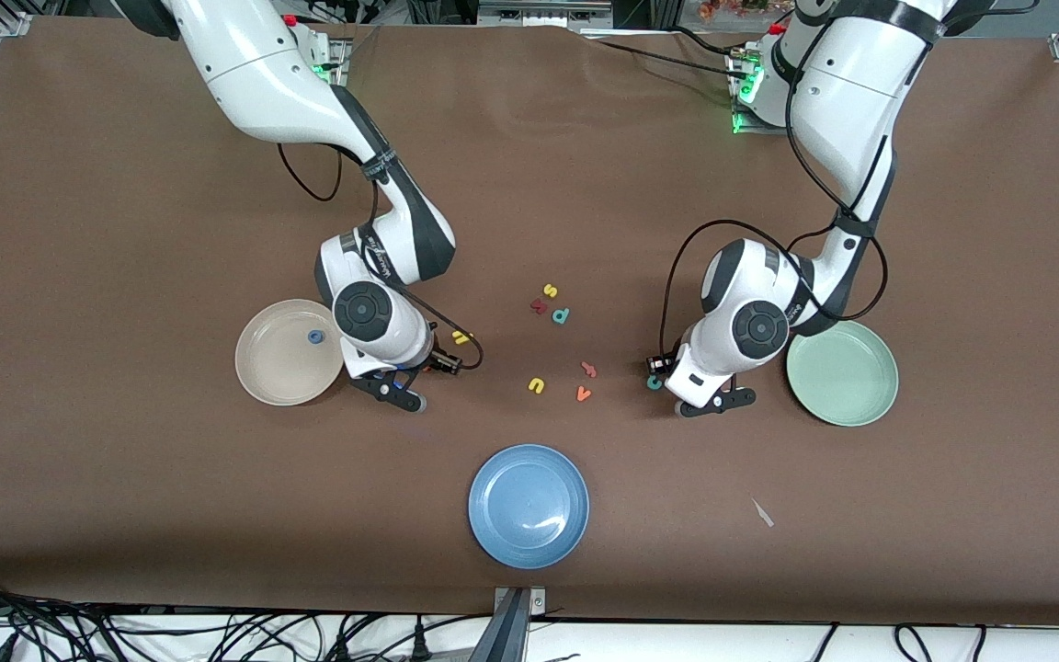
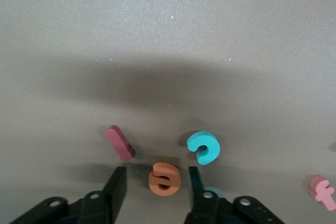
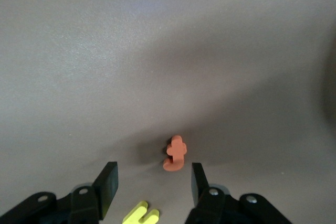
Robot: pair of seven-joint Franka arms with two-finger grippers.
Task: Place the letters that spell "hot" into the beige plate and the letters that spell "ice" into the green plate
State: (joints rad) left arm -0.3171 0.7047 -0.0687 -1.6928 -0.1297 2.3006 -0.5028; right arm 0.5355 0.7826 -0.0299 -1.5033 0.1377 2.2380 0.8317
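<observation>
Front view, starting at the right arm's end: the beige plate (image 1: 277, 368) already has the blue o (image 1: 315, 336) in it. Just beside the plate, the right gripper (image 1: 398, 391) is low over the table (image 1: 125, 276). In the right wrist view its jaws stand part open on either side of the orange t (image 3: 175, 153), with a gap on each side and nothing held. The t's long axis runs along the fingers, across the line of closing. Its crossbar end looks to point away from the wrist, so a squeeze would meet its narrow width. The yellow h (image 1: 461, 338) lies beside that gripper and is still out of the plate.

Between the arms lie the spare s (image 1: 549, 291), u (image 1: 536, 385) and v (image 1: 583, 394); leave them alone.

The left gripper (image 1: 713, 403) is down beside the green plate (image 1: 860, 418), which is bare. In the left wrist view its jaws are part open astride the orange e (image 2: 164, 178) and hold nothing. The e lies flat and is nearly round, with no long axis to speak of. The dark red i (image 2: 120, 142) lies slanted near one fingertip, and the teal c (image 2: 203, 147) turns its opening toward the e.

I judge you are at the grasp on both sides. Next, pinch each letter square, keep the i and c out of the left pinch, lift, and carry each to its plate
</observation>
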